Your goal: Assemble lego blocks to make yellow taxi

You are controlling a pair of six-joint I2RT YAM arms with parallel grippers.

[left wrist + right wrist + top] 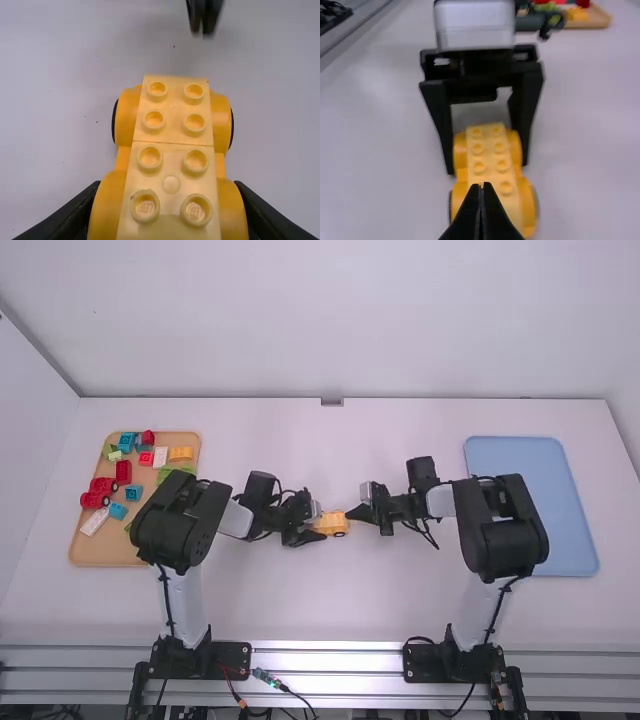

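Smooth yellow plastic car (172, 167), matt white table (350, 610), metal rails (328, 661)

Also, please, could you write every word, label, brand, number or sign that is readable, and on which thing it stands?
Readable text: none.
Yellow car: small marks like raised letters inside two studs at the left arm's end, too small to read.
Blocks on the tan tray: too small to tell if anything is written.
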